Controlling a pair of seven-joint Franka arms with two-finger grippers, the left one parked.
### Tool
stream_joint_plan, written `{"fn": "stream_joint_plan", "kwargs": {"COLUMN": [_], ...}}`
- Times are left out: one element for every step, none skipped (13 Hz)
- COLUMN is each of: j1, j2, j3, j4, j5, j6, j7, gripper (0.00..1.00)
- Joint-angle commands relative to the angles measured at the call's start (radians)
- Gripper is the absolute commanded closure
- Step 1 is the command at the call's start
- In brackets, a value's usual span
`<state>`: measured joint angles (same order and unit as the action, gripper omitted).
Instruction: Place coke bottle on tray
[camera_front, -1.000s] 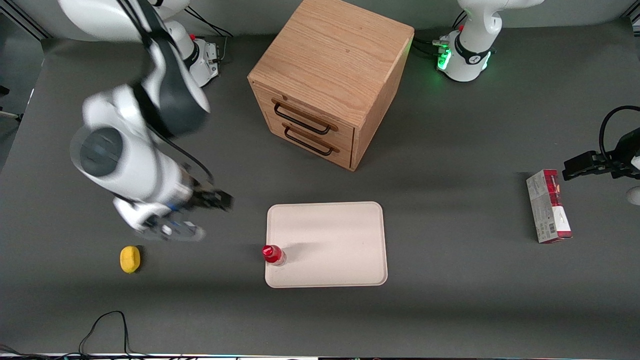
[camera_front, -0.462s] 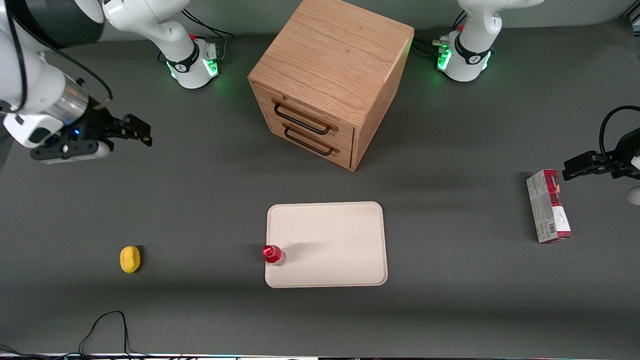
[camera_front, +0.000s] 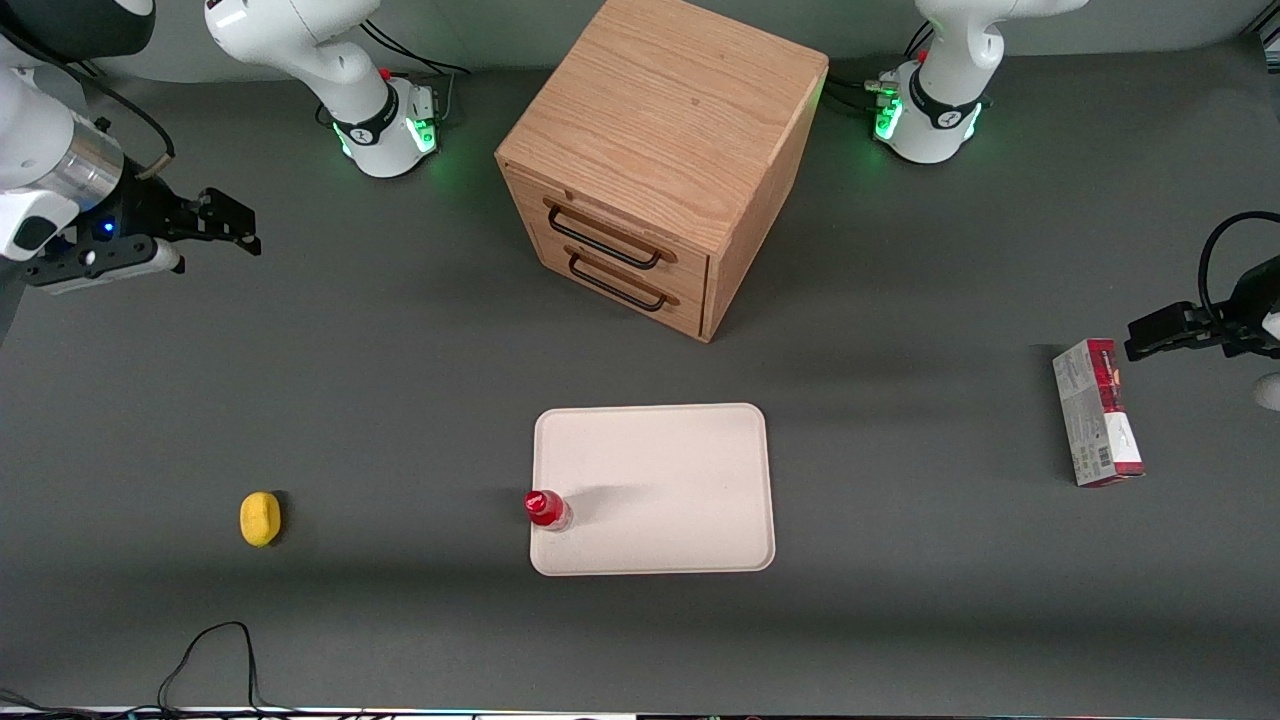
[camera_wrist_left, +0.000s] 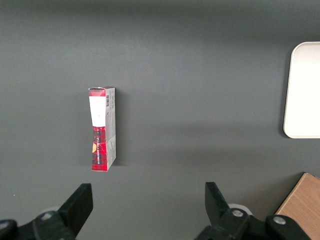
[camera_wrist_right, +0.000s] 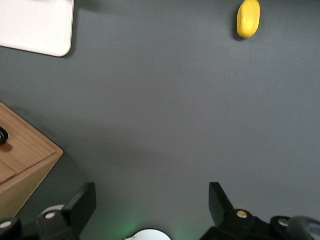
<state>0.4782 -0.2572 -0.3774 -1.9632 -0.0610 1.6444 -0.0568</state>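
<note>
Red coke bottle (camera_front: 546, 509) stands upright on tray (camera_front: 660, 470), at its edge twd working arm's end. We see gripper (camera_front: 222, 222) w/ fingers spread, empty, well apart.

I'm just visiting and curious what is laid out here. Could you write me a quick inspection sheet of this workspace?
Surface: dark grey table, matte.
Job's things: coke bottle upright at the edge of the tray, toward the working arm's end.
Clutter: wooden drawer cabinet, both drawers shut; yellow lemon-like object; red-and-grey carton lying flat toward the parked arm's end.
Grippers: gripper open, empty, raised well away from the bottle.
Cables: black cable at the table edge nearest the camera.
Surroundings: arm bases lit green.
</note>
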Motion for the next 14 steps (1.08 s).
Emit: {"fn": "stream_joint_plan", "kwargs": {"j1": [-0.117,-0.257,-0.358,-0.412,-0.438,-0.455,-0.448,-0.444,-0.443,-0.443,-0.438,-0.435,-0.426,-0.420], "j2": [0.021,0.048,0.074,0.088,0.129,0.156,0.176,0.191,0.203,0.211,0.213,0.211,0.213,0.214], "j3": [0.067,0.204,0.300,0.337,0.347,0.359,0.364,0.367,0.367,0.368,0.367,0.364,0.362,0.361], "j4": [0.010,0.039,0.065,0.093,0.148,0.174,0.205,0.222,0.240,0.245,0.245,0.244,0.244,0.245], "j5": [-0.014,0.025,0.064,0.069,0.070,0.072,0.072,0.072,0.072,0.073,0.093,0.124,0.128,0.129], "j6": [-0.024,-0.043,-0.047,-0.064,-0.104,-0.109,-0.109,-0.110,-0.110,-0.109,-0.109,-0.107,-0.107,-0.107], "j7": [0.028,0.006,-0.021,-0.044,-0.098,-0.098,-0.098,-0.095,-0.097,-0.095,-0.089,-0.089,-0.087,-0.086], "gripper": [0.00,0.00,0.00,0.00,0.00,0.00,0.00,0.00,0.00,0.00,0.00,0.00,0.00,0.00]}}
